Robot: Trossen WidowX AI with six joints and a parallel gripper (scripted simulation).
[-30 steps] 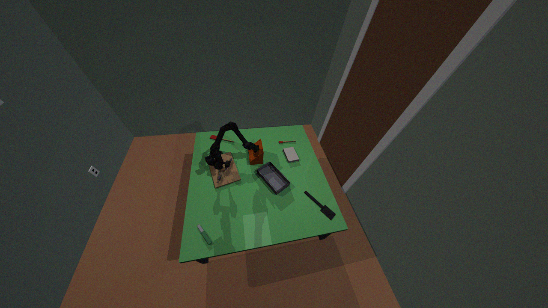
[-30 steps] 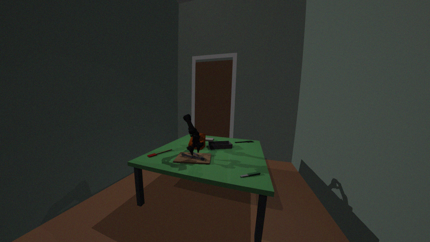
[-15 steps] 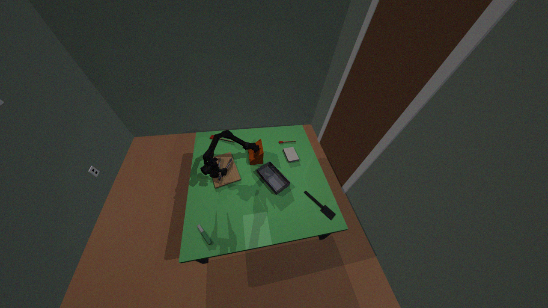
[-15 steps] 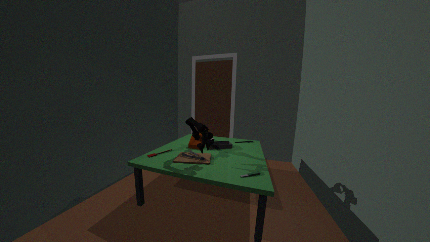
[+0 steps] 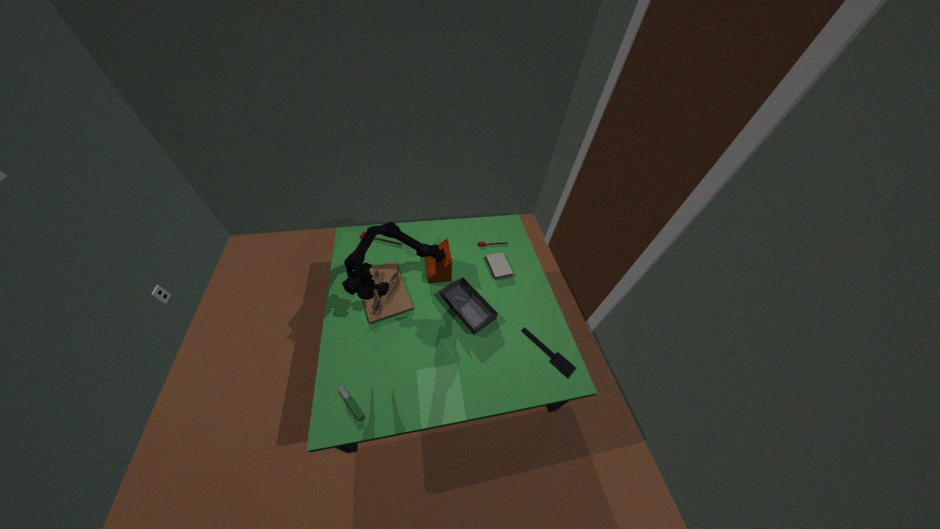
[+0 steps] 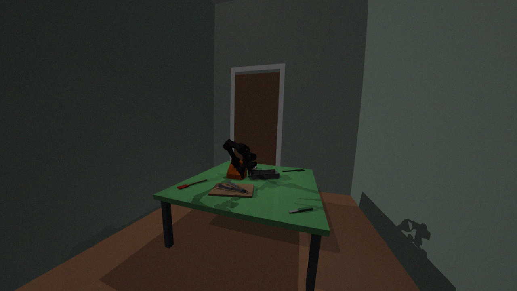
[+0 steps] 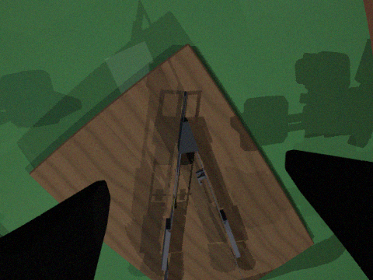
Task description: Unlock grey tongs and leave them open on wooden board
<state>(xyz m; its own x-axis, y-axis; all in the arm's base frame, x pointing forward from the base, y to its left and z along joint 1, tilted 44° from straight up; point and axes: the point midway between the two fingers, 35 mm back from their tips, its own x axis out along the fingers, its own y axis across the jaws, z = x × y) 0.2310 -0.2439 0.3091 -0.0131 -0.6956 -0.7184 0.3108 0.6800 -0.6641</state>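
The grey tongs (image 5: 393, 283) (image 6: 234, 188) (image 7: 188, 139) lie on the wooden board (image 5: 396, 308) (image 6: 220, 192) (image 7: 97, 155). Their two arms are spread apart in a V from the hinge plate, which the wrist view shows near the middle of the board. My gripper (image 6: 246, 175) (image 7: 200, 174) is open and empty. It is above the tongs, with its fingers wide apart on either side and touching neither arm. The roasting tin (image 5: 486, 324) (image 6: 265, 176) is dark and stands apart from the board, with no tongs across it.
An orange block (image 5: 440, 270) (image 6: 234, 173) stands by the arm's base. A white box (image 5: 499, 264), a black spatula (image 5: 562, 364), a green-handled tool (image 5: 353, 405) (image 6: 305, 209) and a red-ended tool (image 6: 183, 186) lie around the table.
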